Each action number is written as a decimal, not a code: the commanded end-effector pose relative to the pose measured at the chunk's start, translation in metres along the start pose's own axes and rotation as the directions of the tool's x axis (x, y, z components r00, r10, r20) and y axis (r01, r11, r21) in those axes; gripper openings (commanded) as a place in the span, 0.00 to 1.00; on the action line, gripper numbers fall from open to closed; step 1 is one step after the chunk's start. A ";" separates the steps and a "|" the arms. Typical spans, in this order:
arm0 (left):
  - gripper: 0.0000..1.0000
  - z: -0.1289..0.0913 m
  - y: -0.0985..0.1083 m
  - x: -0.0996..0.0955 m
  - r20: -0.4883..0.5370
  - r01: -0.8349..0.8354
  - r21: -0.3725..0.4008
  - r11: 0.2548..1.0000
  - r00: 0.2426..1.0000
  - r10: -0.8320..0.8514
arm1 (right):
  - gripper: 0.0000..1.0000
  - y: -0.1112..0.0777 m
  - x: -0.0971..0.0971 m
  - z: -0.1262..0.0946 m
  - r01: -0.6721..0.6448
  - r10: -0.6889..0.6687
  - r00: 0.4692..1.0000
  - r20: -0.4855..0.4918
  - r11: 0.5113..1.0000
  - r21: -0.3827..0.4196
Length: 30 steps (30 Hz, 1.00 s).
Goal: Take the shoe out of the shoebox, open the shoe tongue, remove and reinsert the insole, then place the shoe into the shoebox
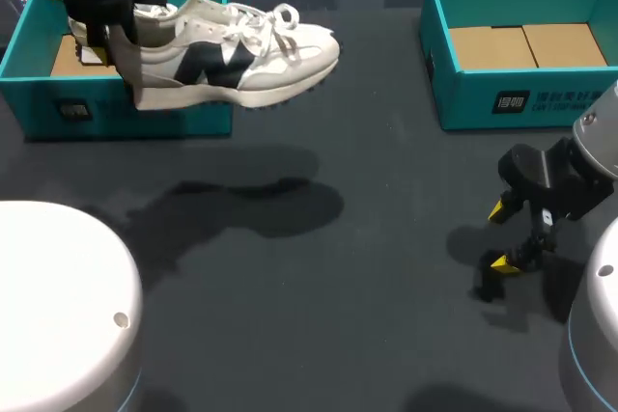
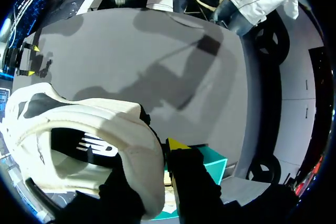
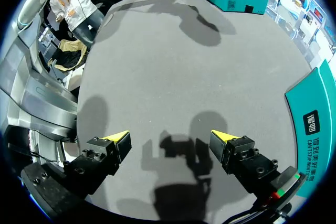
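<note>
A white sneaker (image 1: 232, 57) with a navy side mark and white laces hangs in the air, toe pointing right, over the front wall of the left teal shoebox (image 1: 116, 115). My left gripper (image 1: 108, 38) is shut on its heel. In the left wrist view the padded heel collar of the sneaker (image 2: 79, 129) sits between the fingers of my left gripper (image 2: 152, 163), one yellow fingertip (image 2: 177, 144) showing outside it, with the teal shoebox (image 2: 212, 162) below. My right gripper (image 1: 502, 236) stands open low over the table at the right, nothing between its fingers (image 3: 170, 137).
A second open teal shoebox (image 1: 521, 94) (image 3: 315, 119) with a cardboard floor stands at the back right, close beside my right gripper. The dark table (image 1: 319, 267) lies between the two boxes. My arms' white bases (image 1: 58, 296) sit at the near corners.
</note>
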<state>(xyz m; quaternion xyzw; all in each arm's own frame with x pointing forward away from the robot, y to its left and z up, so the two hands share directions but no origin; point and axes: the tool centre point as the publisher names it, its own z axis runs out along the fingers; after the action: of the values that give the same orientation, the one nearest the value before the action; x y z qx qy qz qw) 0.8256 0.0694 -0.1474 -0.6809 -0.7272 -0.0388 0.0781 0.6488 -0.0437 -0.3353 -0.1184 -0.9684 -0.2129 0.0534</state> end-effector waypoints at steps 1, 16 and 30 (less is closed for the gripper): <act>0.00 0.010 -0.040 -0.022 -0.025 -0.006 -0.101 0.995 1.000 0.004 | 1.00 0.000 0.001 0.001 0.000 0.000 1.000 0.002 1.000 0.001; 0.00 0.025 -0.083 -0.065 -0.050 -0.035 -0.053 0.998 0.998 0.032 | 1.00 0.000 0.001 0.001 0.000 0.000 1.000 0.002 1.000 0.001; 0.00 0.067 -0.099 -0.100 -0.069 -0.055 -0.085 0.995 0.996 0.050 | 1.00 0.000 0.001 0.001 0.000 0.000 1.000 0.002 1.000 0.001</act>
<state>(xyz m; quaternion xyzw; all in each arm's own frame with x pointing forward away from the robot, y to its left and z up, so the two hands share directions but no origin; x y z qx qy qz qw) 0.7349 -0.0111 -0.1987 -0.7034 -0.7025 -0.0771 0.0758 0.6488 -0.0437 -0.3354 -0.1184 -0.9684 -0.2128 0.0534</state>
